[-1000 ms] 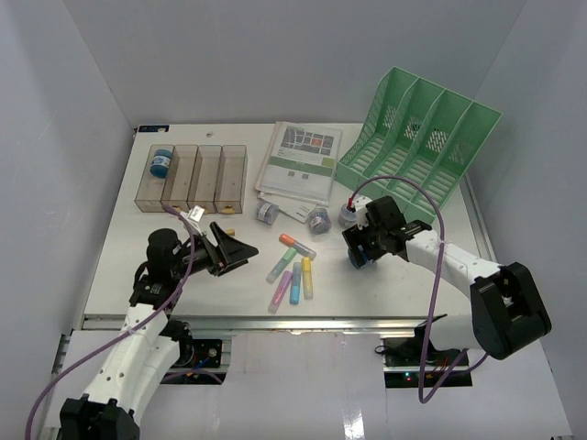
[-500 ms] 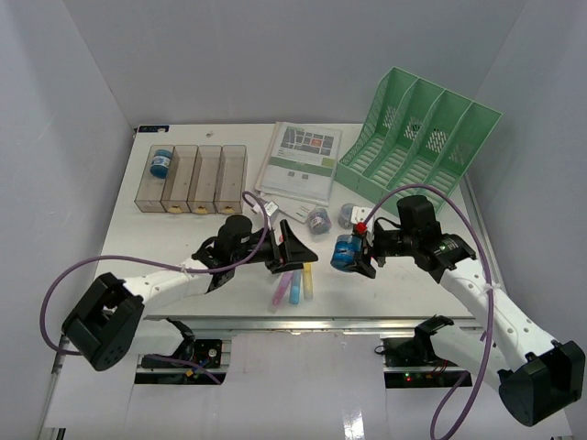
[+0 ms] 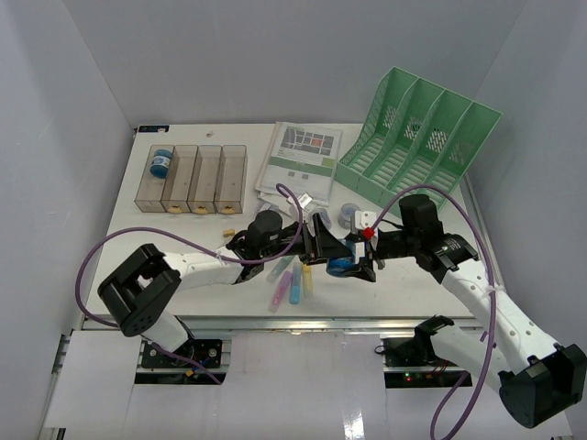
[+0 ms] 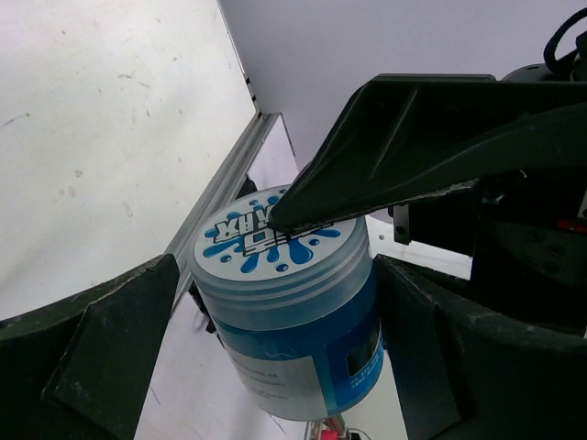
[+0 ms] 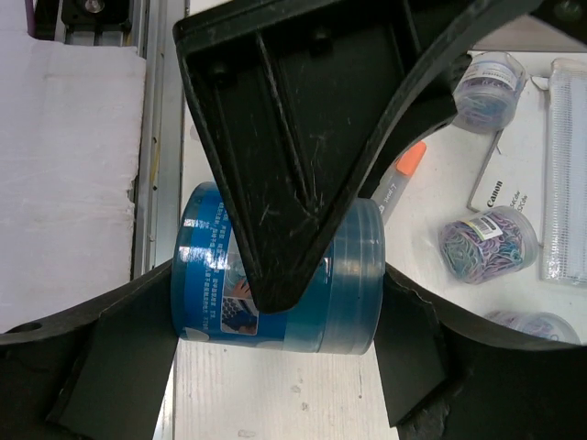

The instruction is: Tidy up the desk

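Observation:
A blue jar with a splash-print lid (image 3: pixel 341 267) hangs above the front middle of the white desk (image 3: pixel 138 238). My right gripper (image 3: pixel 359 258) is shut on it end to end, one finger on the lid and one on the base, as the right wrist view shows (image 5: pixel 275 302). My left gripper (image 3: pixel 328 249) has reached across from the left. Its jaws stand open on either side of the jar's wall (image 4: pixel 284 321), with a small gap on one side. In the right wrist view, a left finger (image 5: pixel 303 137) crosses over the jar (image 5: pixel 206 275).
Several highlighters (image 3: pixel 293 275) lie just left of and below the jar. Small jars of coloured bands (image 5: pixel 481 243) sit behind it. Papers (image 3: pixel 298 160) and a green file rack (image 3: pixel 417 137) are at the back, and a smoky tray (image 3: pixel 206 174) holding another blue jar (image 3: pixel 160 163) is back left.
My left arm swung right across the desk and its open jaws came round the blue jar. My right gripper lifted that jar off the desk earlier and has since barely moved.

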`<state>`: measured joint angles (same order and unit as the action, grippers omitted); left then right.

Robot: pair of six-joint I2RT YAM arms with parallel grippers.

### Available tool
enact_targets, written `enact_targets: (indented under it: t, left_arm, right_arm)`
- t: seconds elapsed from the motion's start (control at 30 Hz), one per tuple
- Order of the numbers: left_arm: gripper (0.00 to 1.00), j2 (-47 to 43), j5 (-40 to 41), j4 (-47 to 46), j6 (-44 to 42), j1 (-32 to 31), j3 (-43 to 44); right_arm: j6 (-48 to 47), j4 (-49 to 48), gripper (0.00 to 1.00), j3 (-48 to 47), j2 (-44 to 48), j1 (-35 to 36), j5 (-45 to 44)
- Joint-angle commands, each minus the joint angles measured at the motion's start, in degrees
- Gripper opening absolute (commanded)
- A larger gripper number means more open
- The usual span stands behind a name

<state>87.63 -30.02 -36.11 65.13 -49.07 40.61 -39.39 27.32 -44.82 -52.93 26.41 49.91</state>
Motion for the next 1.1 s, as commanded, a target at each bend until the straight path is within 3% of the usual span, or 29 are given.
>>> enact_targets:
  t: [0.0, 0.17, 0.27, 0.33, 0.37, 0.43, 0.5, 0.67, 0.83, 0.87, 1.0, 1.07]
  left_arm:
    - [0.97, 1.8, -0.8, -1.3, 1.8, -1.3, 2.8]
    - [0.81, 1.3, -0.5, -0.6, 3.3, -1.6, 2.6]
    - [0.58, 0.3, 1.2, 3.5, 3.1, -1.6, 3.6]
    - [0.42, -0.1, 1.7, 5.1, 3.1, -1.6, 3.9]
    - [0.36, -0.3, 1.9, 5.8, 3.1, -1.6, 4.0]
    - [0.25, -0.8, 1.8, 6.9, 3.1, -1.6, 4.3]
    - [0.16, -1.6, 2.3, 9.1, 2.5, -1.6, 4.4]
    - [0.07, -6.7, 7.4, 24.0, -1.5, 0.4, 4.5]
    - [0.06, -15.3, 7.5, 36.5, -5.6, 10.8, 1.0]
    - [0.06, -16.4, 9.1, 43.5, -7.3, 14.5, 1.6]
    - [0.06, -19.1, 17.6, 62.8, -21.3, 24.3, 10.5]
    - [0.06, -18.4, 29.0, 70.5, -28.3, 27.5, 18.5]
  right_arm:
    - [0.5, -4.1, 0.09, -3.3, 1.3, 0.0, 1.0]
    - [0.5, -6.1, 0.10, -1.5, 2.1, 0.0, -1.7]
    - [1.1, -7.2, 0.17, -0.4, 2.7, 0.0, -3.7]
    - [1.3, -7.8, 0.27, -0.2, 2.9, 0.0, -5.0]
    - [1.5, -8.0, 0.39, 0.0, 2.9, 0.0, -5.7]
    - [2.6, -9.2, 0.82, 0.5, 3.0, 0.0, -6.8]
    - [3.5, -10.2, 0.96, 0.9, 3.1, 0.0, -8.2]
    - [3.2, -10.4, 0.91, 2.6, 4.9, -0.8, -12.2]
    - [1.0, -9.7, 0.90, 5.8, 9.3, -4.2, -6.5]
    - [0.8, -9.5, 0.90, 6.3, 9.9, -5.8, -4.5]
    - [0.3, -10.2, 0.90, 10.2, 12.3, -12.3, 2.3]
    - [0.8, -11.0, 0.91, 12.7, 13.0, -15.8, 6.1]
